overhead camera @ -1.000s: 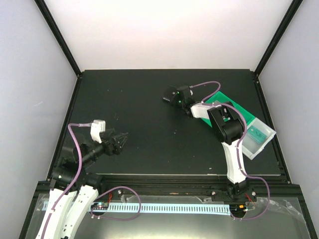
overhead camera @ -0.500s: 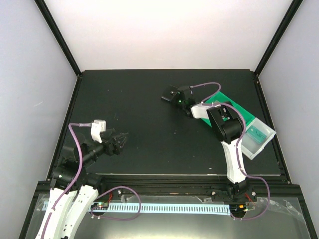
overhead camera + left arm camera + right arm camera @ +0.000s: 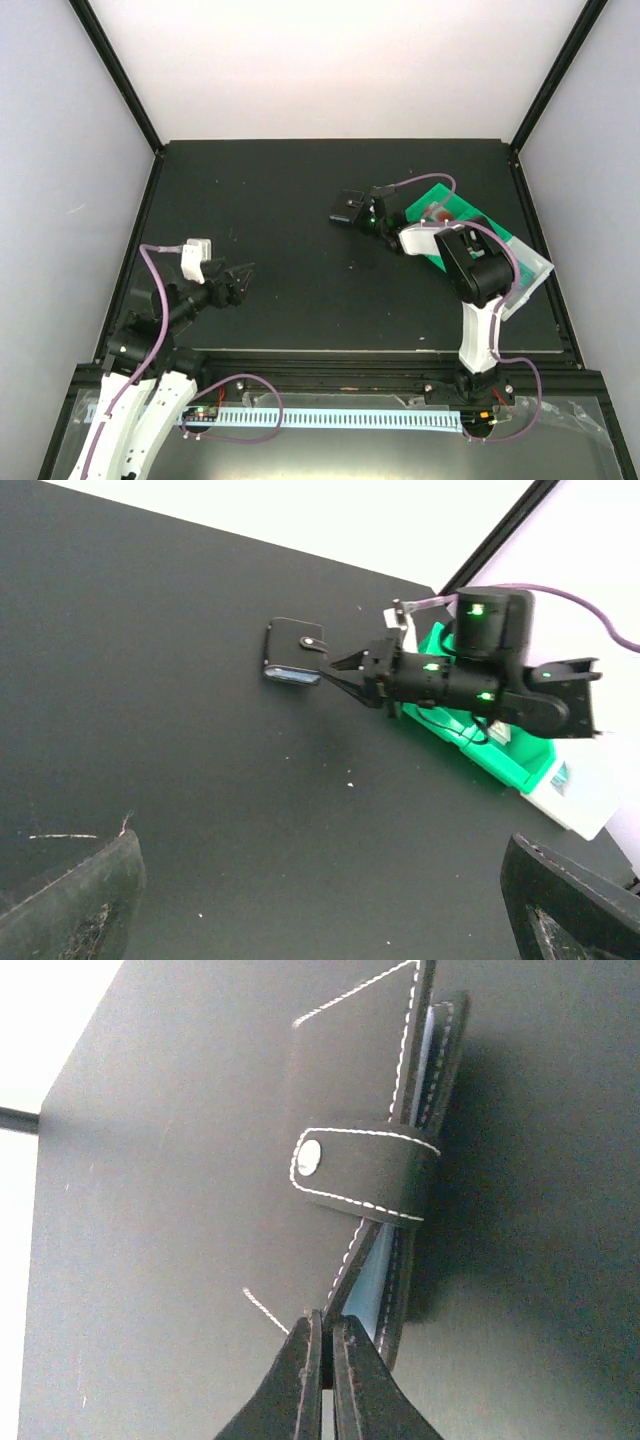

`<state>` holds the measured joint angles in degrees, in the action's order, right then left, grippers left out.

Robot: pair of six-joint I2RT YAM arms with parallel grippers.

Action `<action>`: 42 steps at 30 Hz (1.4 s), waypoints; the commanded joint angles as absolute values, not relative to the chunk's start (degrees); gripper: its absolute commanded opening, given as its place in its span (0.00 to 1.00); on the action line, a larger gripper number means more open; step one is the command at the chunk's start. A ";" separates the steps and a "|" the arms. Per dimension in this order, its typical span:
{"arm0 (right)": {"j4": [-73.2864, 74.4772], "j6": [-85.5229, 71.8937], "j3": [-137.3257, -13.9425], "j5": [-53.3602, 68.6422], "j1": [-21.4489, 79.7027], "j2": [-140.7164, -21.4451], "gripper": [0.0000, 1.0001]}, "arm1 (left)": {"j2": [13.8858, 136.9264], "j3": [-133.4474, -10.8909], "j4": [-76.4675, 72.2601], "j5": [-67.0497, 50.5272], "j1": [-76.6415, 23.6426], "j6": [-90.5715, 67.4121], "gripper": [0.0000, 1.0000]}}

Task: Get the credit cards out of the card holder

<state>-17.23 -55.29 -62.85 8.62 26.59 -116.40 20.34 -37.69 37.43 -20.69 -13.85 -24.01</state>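
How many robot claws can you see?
2. The left gripper is open above the near left of the table. The right gripper is shut, mid-table, its tips at the edge of the black card holder. None seems hidden.

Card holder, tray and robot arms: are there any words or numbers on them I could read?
No text can be read anywhere.
Card holder: no words, only white stitching and a snap.
White card in the green tray: a red mark, too small to read.
Teal patch by the tray: marks too blurred to read.
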 commanded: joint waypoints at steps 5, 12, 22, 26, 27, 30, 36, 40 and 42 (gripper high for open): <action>-18.80 -48.68 -51.58 16.34 26.71 -102.10 0.01 | 24.75 -39.87 40.41 -16.89 -13.45 -25.16 0.97; -15.83 -44.93 -42.14 21.74 28.48 -90.74 0.01 | 30.91 -40.49 40.99 -23.83 -13.49 -26.28 0.95; -14.36 -41.78 -30.50 29.94 36.19 -81.37 0.01 | 33.99 -38.85 41.43 -31.55 -13.86 -28.34 0.93; -14.19 -41.58 -26.96 30.12 40.10 -80.36 0.01 | 32.29 -36.40 39.29 -32.62 -14.57 -31.51 0.93; -13.83 -41.57 -26.38 30.07 40.88 -80.71 0.01 | 31.99 -35.64 38.62 -32.86 -14.85 -32.14 0.93; -12.83 -41.76 -24.58 29.87 42.72 -82.24 0.01 | 31.30 -33.83 36.93 -33.18 -15.81 -33.65 0.93; -5.86 -40.13 -23.15 24.52 43.24 -80.29 0.07 | 29.64 -31.76 34.39 -33.26 -16.87 -35.06 0.93; 1.47 -40.25 -25.93 19.51 43.82 -78.05 0.17 | 29.71 -31.50 34.41 -33.21 -17.05 -34.69 0.93; 4.75 -41.30 -27.79 16.74 44.71 -76.74 0.22 | 29.68 -31.47 34.58 -33.07 -17.14 -34.27 0.93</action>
<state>-3.09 -41.10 -24.21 23.53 43.31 -79.53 30.11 -31.33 36.36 -31.81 -16.64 -33.89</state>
